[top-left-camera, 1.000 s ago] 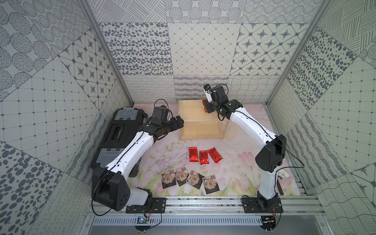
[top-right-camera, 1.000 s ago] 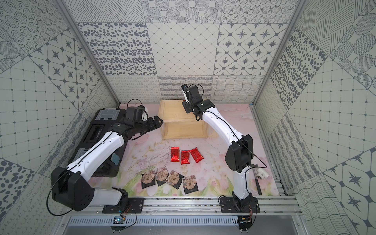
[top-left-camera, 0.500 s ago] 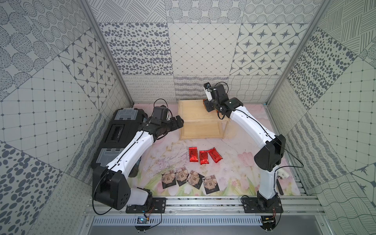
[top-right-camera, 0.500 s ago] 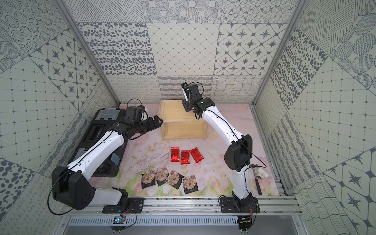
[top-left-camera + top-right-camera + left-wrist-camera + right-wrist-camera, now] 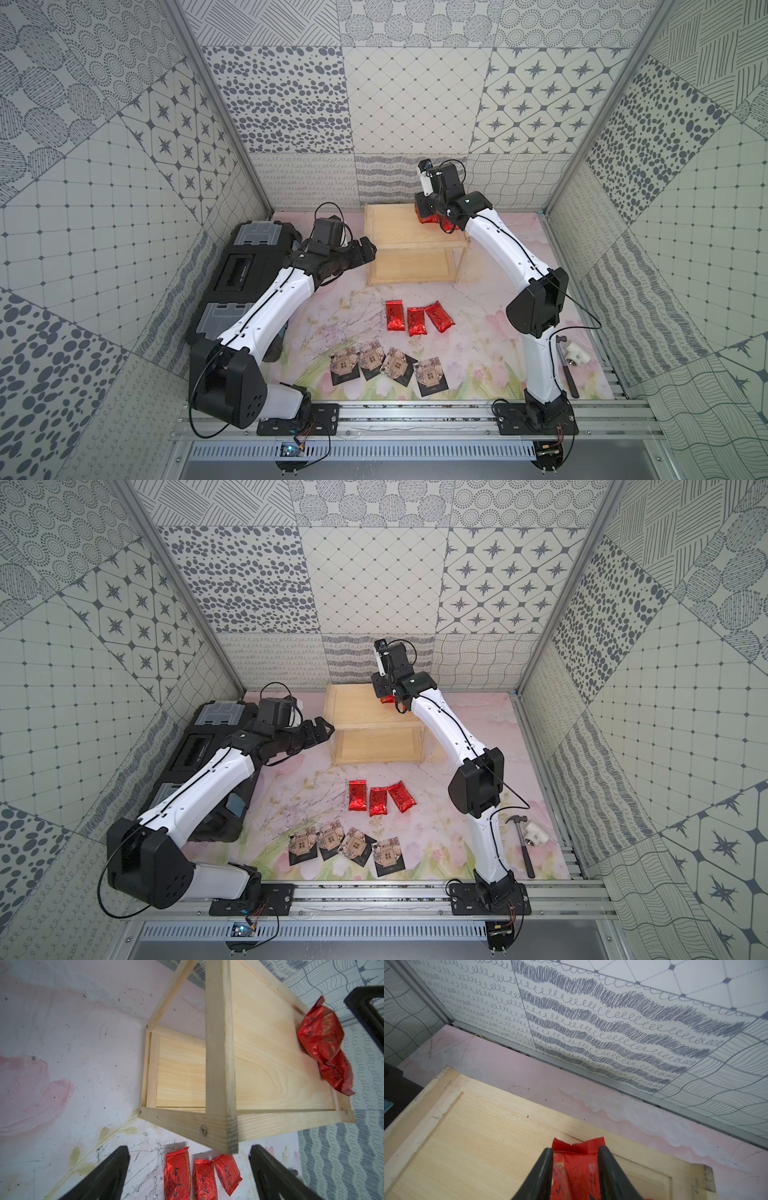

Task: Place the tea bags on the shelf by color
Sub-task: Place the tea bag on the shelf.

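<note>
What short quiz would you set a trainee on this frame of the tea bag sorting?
1. How many red tea bags lie on the table in front of the shelf?
2. True or false: the black tea bags are already on the shelf.
3. Two more red bags sit on which tier? A) top B) bottom C) one on each

Key:
1. Three.
2. False: the four in view lie on the table, near its front edge.
3. A.
</note>
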Motion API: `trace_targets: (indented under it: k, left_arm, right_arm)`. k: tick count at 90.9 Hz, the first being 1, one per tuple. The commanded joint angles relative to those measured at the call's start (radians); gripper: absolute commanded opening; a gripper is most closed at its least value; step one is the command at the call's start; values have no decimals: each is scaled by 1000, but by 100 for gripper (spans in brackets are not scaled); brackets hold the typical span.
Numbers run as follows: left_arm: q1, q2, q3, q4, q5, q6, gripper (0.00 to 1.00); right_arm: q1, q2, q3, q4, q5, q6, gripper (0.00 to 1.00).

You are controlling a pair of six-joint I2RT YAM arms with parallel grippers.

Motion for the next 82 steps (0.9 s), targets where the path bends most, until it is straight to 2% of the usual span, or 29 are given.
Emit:
trace_targets:
  k: [1, 11, 43, 62, 82]
  left_arm:
    - [7, 5, -6, 29, 26, 9, 95]
    - [6, 12, -5, 32, 34, 9, 95]
    - [6, 17, -6, 31, 39, 7, 95]
    - [8, 24, -8, 35, 47, 0, 95]
    - [6, 24, -9, 35, 51, -4, 95]
  right_arm:
    - [-9, 0, -1, 23, -58, 34, 33]
    - [-11, -16, -50, 46, -67, 44, 29]
    - [-4, -93, -230, 144, -42, 64, 28]
    - [18, -164, -326, 204, 64, 62, 29]
    - [25, -237, -438, 273, 133, 122, 31]
